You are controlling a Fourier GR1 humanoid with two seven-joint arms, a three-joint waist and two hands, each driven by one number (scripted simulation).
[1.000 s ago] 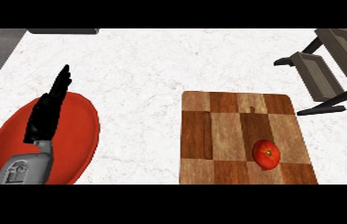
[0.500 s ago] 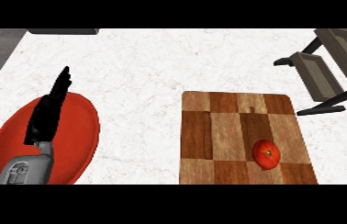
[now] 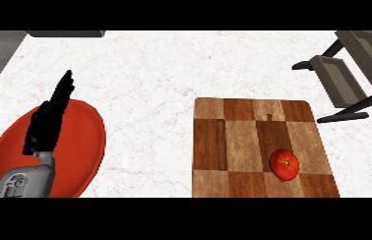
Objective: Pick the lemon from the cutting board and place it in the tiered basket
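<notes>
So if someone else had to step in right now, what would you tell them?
Left hand: open, fingers straight, resting over the red plate at the view's left; it holds nothing.
Right hand: not in view.
Fruit: the task says lemon, but it looks red, like a tomato; it lies on the board, near its right edge, untouched.
Basket: at the counter's right edge, only partly in view.
Done: nothing yet.
Left: grasp the fruit, carry it to the basket, set it inside.
</notes>
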